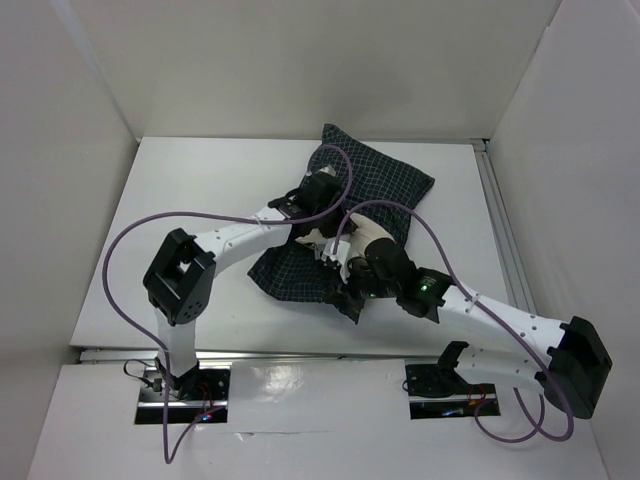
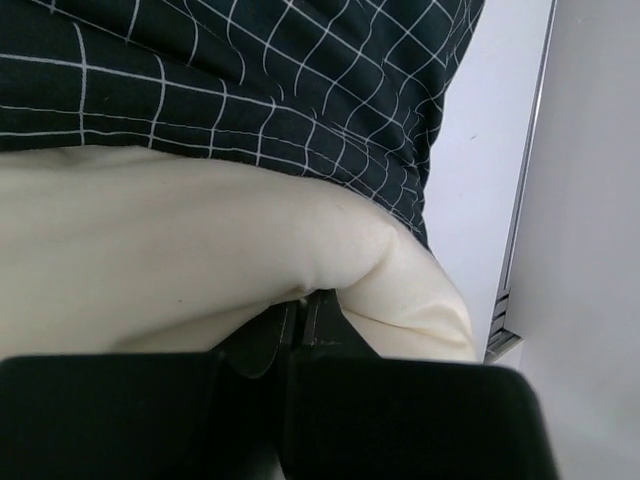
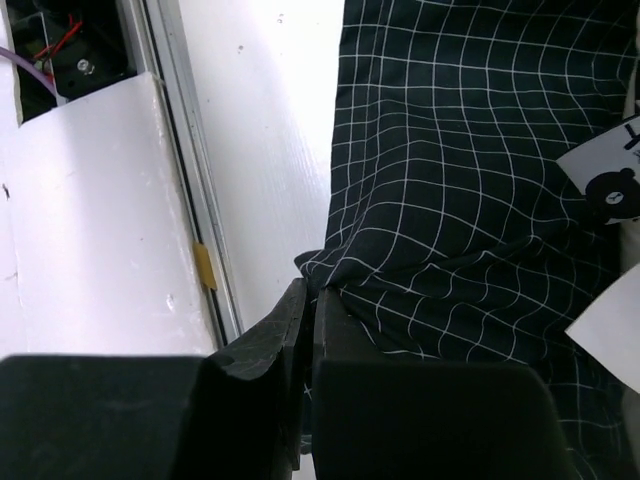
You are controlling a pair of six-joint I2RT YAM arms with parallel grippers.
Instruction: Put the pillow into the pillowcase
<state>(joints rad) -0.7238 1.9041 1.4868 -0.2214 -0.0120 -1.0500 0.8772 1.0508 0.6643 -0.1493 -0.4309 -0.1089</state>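
The pillowcase (image 1: 385, 180), dark with a fine white grid, lies across the middle of the table. The cream pillow (image 2: 180, 240) sticks out of it, with the checked cloth (image 2: 280, 80) lying over its far part. My left gripper (image 2: 302, 305) is shut on a fold of the pillow's fabric; in the top view it sits over the pillowcase (image 1: 318, 192). My right gripper (image 3: 310, 298) is shut on the near corner edge of the pillowcase (image 3: 470, 180); in the top view it is at the sack's near end (image 1: 347, 290). A little cream shows between the two grippers (image 1: 372, 232).
A metal rail (image 3: 185, 200) runs along the near table edge, with a raised white ledge (image 3: 80, 230) beyond it. White paper tags (image 3: 608, 185) lie on the cloth. Another rail (image 1: 500, 230) runs along the table's right edge. White walls enclose the back and sides.
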